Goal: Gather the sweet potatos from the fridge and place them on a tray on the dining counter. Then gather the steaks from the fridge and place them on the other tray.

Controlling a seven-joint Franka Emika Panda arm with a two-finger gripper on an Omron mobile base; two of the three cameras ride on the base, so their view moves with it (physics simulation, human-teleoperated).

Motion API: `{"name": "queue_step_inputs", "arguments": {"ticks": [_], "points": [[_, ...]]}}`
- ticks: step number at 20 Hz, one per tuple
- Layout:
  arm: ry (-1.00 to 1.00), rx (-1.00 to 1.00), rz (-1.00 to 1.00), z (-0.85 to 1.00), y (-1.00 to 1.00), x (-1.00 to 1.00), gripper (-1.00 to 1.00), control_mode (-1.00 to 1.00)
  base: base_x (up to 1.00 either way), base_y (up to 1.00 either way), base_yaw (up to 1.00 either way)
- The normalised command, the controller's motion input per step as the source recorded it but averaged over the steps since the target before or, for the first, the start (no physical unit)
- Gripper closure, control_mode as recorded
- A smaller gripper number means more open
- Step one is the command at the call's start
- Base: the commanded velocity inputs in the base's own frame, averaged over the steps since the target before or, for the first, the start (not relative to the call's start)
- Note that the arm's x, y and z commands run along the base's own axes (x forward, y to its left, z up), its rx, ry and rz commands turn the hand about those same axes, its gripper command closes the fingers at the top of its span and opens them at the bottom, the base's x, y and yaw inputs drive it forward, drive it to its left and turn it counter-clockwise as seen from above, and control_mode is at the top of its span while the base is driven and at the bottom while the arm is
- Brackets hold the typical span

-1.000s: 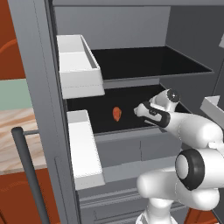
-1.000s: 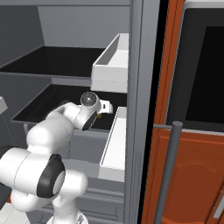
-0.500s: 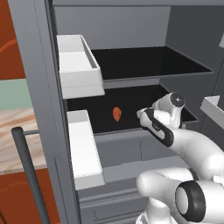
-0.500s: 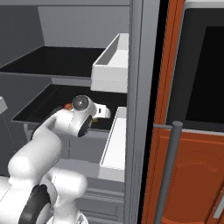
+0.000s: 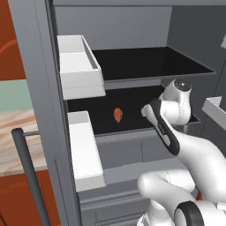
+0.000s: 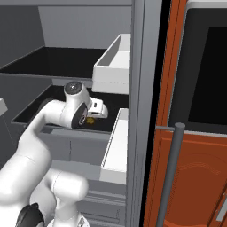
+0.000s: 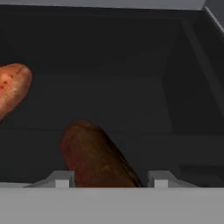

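Reaching into the fridge, your pincer grips a sweet potato (another sweet potato lies beside).

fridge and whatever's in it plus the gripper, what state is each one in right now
fridge: door open, dark shelves exposed
sweet potato on the shelf: lying free, untouched
second sweet potato: between the fingertips, whether gripped or lifted cannot be told
gripper: jaws apart around that sweet potato
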Motion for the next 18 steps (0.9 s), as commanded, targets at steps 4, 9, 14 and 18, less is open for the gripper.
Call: {"name": "queue_step_inputs", "arguments": {"ticks": [4, 9, 14, 18], "points": [[0.1, 0.0, 0.0, 0.11, 0.01, -0.59, 1.0, -1.0, 0.0, 0.0, 0.0], [0.0, 0.0, 0.0, 0.07, 0.12, -0.59, 1.0, -1.0, 0.0, 0.0, 0.0], [0.04, 0.0, -0.03, 0.33, 0.05, -0.84, 1.0, -1.0, 0.0, 0.0, 0.0], [0.01, -0.01, -0.04, 0.41, 0.18, -0.74, 1.0, -1.0, 0.0, 0.0, 0.0]]}}
